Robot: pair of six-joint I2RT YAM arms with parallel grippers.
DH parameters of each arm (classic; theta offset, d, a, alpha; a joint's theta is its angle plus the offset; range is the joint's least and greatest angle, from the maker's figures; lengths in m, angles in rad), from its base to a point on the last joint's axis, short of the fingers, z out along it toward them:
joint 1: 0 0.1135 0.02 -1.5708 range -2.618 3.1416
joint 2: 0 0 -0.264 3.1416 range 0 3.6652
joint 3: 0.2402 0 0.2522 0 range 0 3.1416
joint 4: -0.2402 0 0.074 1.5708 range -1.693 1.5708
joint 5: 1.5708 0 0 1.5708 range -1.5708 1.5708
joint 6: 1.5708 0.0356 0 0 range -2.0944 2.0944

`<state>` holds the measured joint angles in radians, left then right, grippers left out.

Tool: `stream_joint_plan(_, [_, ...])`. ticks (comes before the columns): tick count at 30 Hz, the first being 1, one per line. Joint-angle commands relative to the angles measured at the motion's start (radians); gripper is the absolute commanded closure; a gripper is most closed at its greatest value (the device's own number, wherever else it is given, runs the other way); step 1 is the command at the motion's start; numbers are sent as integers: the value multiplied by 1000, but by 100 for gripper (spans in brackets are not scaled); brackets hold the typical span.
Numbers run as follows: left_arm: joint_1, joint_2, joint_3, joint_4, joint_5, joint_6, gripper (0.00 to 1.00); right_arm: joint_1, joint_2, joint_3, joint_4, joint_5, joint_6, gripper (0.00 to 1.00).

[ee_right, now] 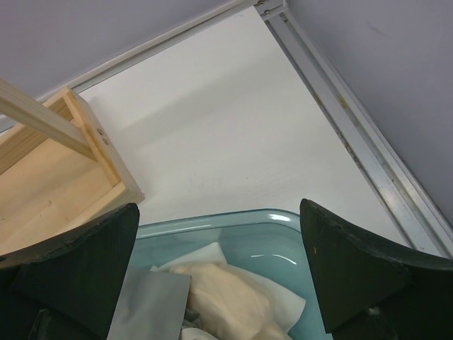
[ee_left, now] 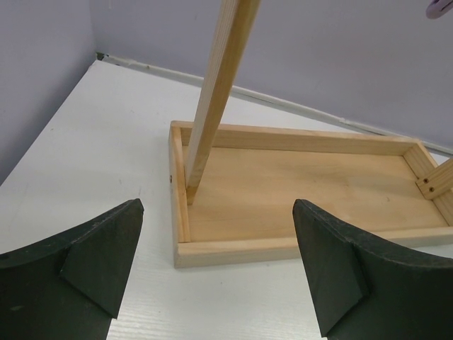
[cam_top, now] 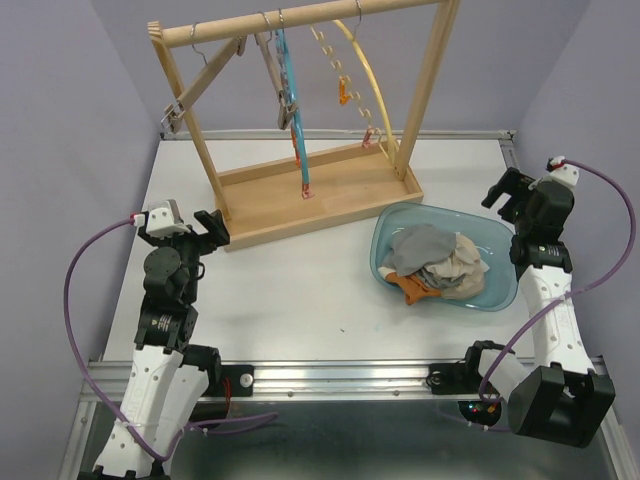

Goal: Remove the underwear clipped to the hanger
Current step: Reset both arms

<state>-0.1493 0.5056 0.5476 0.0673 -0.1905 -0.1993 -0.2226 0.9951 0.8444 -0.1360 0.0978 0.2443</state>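
The underwear [cam_top: 440,265] lies in a heap of grey, beige, white and orange-brown cloth inside a translucent blue tub [cam_top: 497,292] at the right. On the wooden rack's bar hang a wooden clip hanger [cam_top: 205,85], a blue hanger [cam_top: 290,90] and a pale hoop hanger [cam_top: 365,80]. I see no cloth on them. My left gripper [cam_top: 190,222] is open, raised at the left, facing the rack's base [ee_left: 297,184]. My right gripper [cam_top: 510,195] is open too, by the tub's right side. Beige and grey underwear [ee_right: 226,297] shows below and between its fingers.
The rack's tray base [cam_top: 320,190] and slanted posts [ee_left: 219,85] stand at the back middle. The tub's rim [ee_right: 233,216] lies close under the right gripper. A metal rail [ee_right: 368,149] borders the table at the right, and purple walls enclose it.
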Motion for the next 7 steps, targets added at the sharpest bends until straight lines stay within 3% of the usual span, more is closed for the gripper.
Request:
stream_joint_plan(1, [2, -15, -12, 48, 3, 15, 1, -6, -23, 1, 72, 20, 16, 0])
stream_joint_plan(7, [2, -4, -11, 51, -3, 21, 1, -6, -3, -2, 78, -32, -19, 0])
